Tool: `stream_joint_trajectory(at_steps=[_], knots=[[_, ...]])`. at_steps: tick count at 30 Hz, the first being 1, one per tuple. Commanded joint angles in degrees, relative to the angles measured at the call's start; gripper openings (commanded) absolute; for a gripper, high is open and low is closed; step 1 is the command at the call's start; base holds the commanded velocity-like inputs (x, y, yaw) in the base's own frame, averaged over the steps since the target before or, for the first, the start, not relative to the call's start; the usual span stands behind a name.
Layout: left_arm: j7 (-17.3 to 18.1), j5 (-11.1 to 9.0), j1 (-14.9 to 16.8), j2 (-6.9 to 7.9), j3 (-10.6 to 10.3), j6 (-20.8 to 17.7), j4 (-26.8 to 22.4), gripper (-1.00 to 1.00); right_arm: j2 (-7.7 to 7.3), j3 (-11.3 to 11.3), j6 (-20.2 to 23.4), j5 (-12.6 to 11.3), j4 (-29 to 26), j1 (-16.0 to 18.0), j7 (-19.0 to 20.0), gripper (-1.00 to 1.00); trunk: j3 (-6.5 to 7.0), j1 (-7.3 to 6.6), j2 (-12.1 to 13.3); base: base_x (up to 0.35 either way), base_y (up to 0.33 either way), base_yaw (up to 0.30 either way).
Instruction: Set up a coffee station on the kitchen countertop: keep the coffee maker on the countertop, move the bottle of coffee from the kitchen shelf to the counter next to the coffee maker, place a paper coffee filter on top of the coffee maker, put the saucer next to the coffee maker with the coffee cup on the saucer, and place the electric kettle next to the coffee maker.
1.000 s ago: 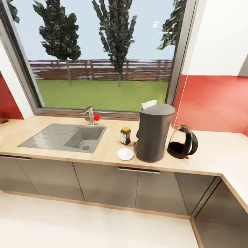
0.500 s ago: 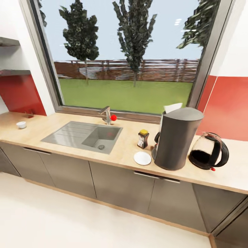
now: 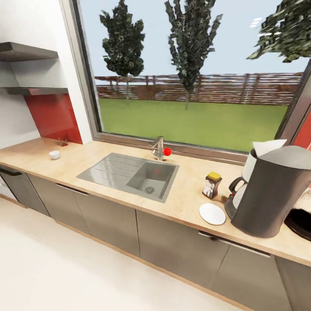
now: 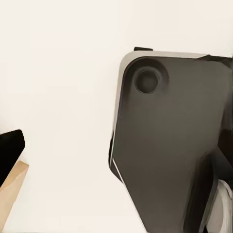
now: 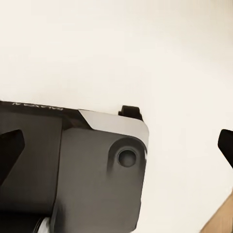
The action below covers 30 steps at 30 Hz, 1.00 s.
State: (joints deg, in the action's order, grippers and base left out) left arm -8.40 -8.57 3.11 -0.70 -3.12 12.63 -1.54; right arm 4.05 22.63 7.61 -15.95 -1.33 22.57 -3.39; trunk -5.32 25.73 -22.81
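- Nothing on the worktop has moved since the earlier frames; the head camera has swung left, bringing the kitchen shelf (image 3: 35, 90) and the coffee cup (image 3: 54, 154) into sight
- Whether either pincer is wide or narrow cannot be told; both wrist views show the robot's dark base (image 4: 170, 141) over pale floor (image 4: 58, 73)
- Toward the kitchen countertop (image 3: 108, 190) right end, the coffee maker (image 3: 272, 190) carries the paper coffee filter (image 3: 268, 147)
- By the front edge lies the saucer (image 3: 212, 214), just left of the maker
- Behind the saucer stands the bottle of coffee (image 3: 211, 185)
- Cut off at the frame's right edge, the electric kettle (image 3: 299, 222)
- Far left, near the wall, sits the cup

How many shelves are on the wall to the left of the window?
2: the upper shelf and the lower shelf right below it, both above the countertop. More may be hidden beyond the frame.
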Motion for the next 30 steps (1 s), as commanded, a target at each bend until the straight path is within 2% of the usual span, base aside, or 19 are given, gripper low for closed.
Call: stream_joint_trajectory(at_steps=[1, 3, 13, 30], knots=[[-0.08, -0.95, 0.05, -0.01, -0.4, 0.2, 0.05, 1.0, -0.03, 0.47, 0.32, -0.57, -0.13, 0.02, -0.23, 1.0, -0.12, 0.06, -0.11, 0.24, 0.233, 0.028], [0.01, -1.54, 0.05, 0.11, -0.35, 0.2, 0.05, 1.0, -0.18, 0.43, 0.24, -0.68, -0.16, 0.03, -0.14, 1.0, -0.12, 0.06, -0.11, 0.24, 0.233, 0.006], [0.05, -1.63, 0.05, 0.17, -0.24, 0.22, 0.11, 1.0, -0.34, 0.44, -0.04, -0.6, -0.16, 0.06, -0.05, 1.0, -0.12, 0.06, -0.11, 0.24, 0.234, 0.024], [0.05, -1.63, 0.05, 0.26, -0.28, 0.27, 0.05, 1.0, -0.36, 0.48, 0.17, -0.51, -0.16, 0.05, -0.08, 1.0, 0.28, 0.06, -0.11, 0.24, 0.234, 0.244]])
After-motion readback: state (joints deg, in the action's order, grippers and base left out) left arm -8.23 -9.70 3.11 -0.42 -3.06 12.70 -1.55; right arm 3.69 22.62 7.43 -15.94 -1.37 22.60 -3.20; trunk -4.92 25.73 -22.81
